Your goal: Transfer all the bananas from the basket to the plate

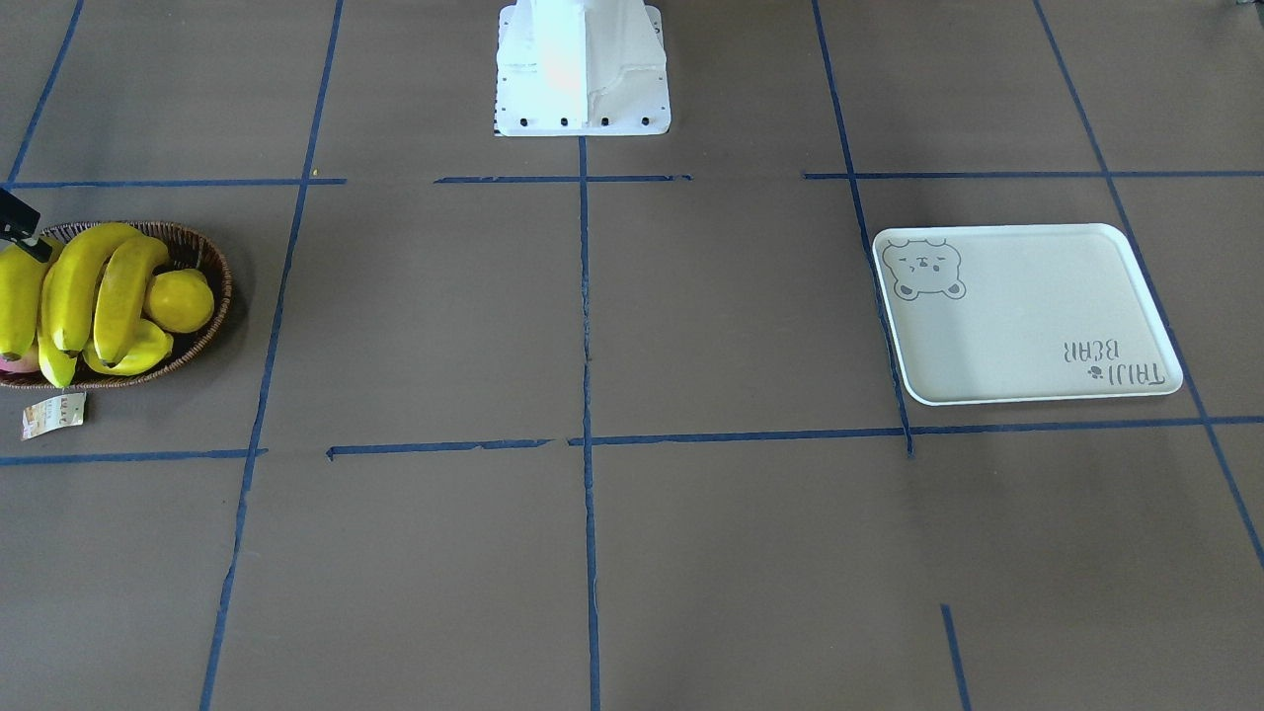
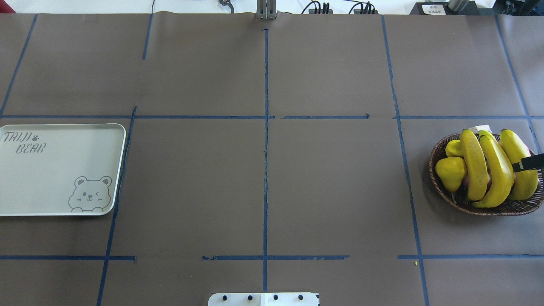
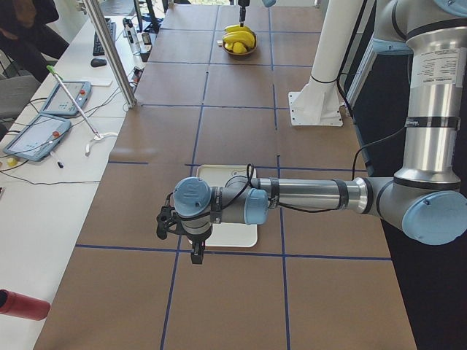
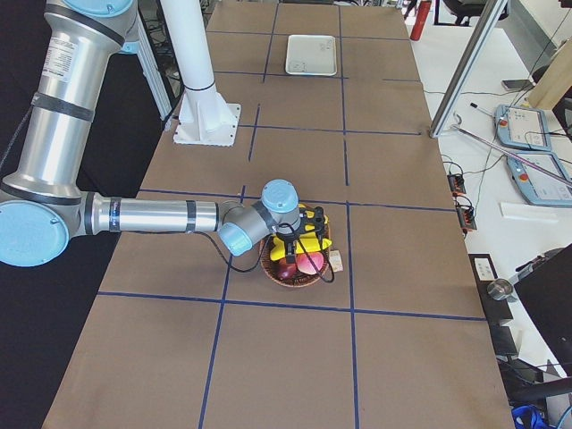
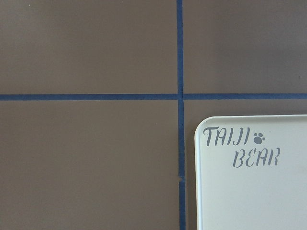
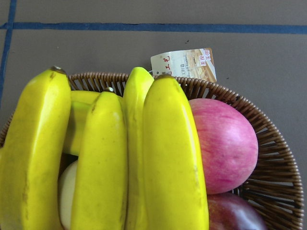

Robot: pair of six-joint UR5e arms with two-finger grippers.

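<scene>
**Exterior front-facing:** the bananas (image 1: pixel 94 291) are lying in the basket (image 1: pixel 212 259) at the view's left edge. They are lying side by side next to a round yellow fruit (image 1: pixel 180 300). A paper tag (image 1: pixel 53 415) is being shown on the table (image 1: pixel 592 553) just beside the basket. The right gripper (image 1: pixel 22 235) is being cropped by the frame edge over the outermost banana. Whether its fingers are apart or together cannot be told. The plate (image 1: pixel 1027 326) is being shown well apart, at the view's right.

**Overhead exterior:** one dark finger (image 2: pixel 529 163) is being shown across the rightmost banana. Contact cannot be told.

**Exterior left:** the left gripper (image 3: pixel 195 254) is being held pointing down just beside the plate's near edge. Its finger state cannot be told.

**Exterior right:** the right gripper is being held low over the basket, among the bananas.

**Left wrist-mounted:** one lettered corner of the plate is being framed beside crossing blue tape lines (image 5: pixel 180 48).

**Right wrist-mounted:** the bananas are being framed close, with a pink apple (image 6: pixel 223 143) touching them inside the basket
</scene>
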